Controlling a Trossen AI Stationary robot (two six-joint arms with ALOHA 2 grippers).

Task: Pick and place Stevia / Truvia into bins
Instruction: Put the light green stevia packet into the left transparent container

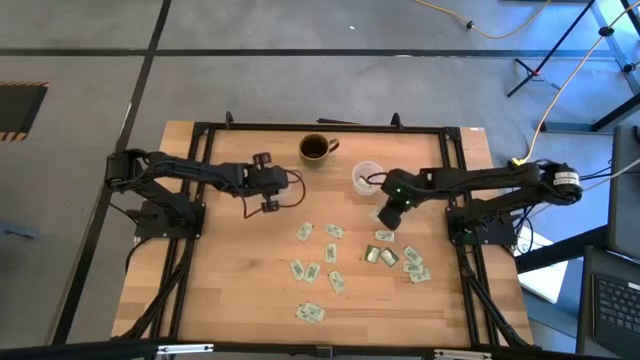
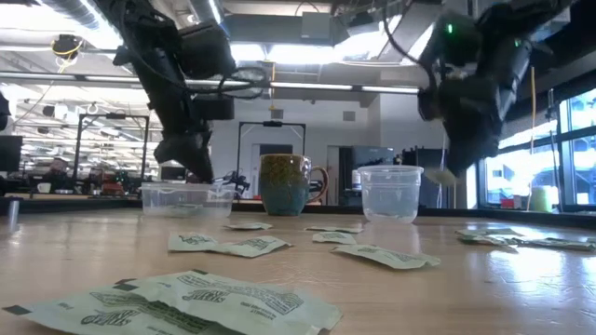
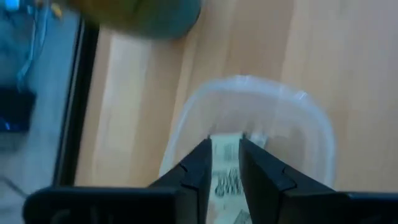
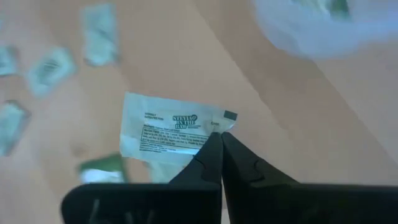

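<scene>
Several pale green and white sachets (image 1: pixel 330 262) lie flat on the wooden table, a cluster (image 1: pixel 400 258) of them on the right. My right gripper (image 4: pixel 217 134) hovers over the table near the round clear cup (image 1: pixel 367 177), shut on one white sachet (image 4: pixel 168 129). My left gripper (image 3: pixel 225 142) stands above the shallow clear tub (image 3: pixel 249 84), its fingers a little apart. A sachet (image 3: pixel 227 171) shows through the gap; it seems to lie in the tub. In the low view the tub (image 2: pixel 186 198) and cup (image 2: pixel 391 193) stand on the table's far side. My right gripper pinches the white sachet by one corner (image 4: pixel 214 126) between its two fingertips, coming from above. The sachet is lifted clear of the table and sticks out flat from the fingertips, its printed face toward the wrist camera. In the low view it shows as a pale scrap (image 2: pixel 443 175) under the gripper.
A dark mug (image 1: pixel 316 148) with a handle stands at the far edge between tub and cup; the low view shows the mug (image 2: pixel 284 184) between them. Loose sachets (image 2: pixel 233 247) dot the middle and near part of the table. A black frame edges the table.
</scene>
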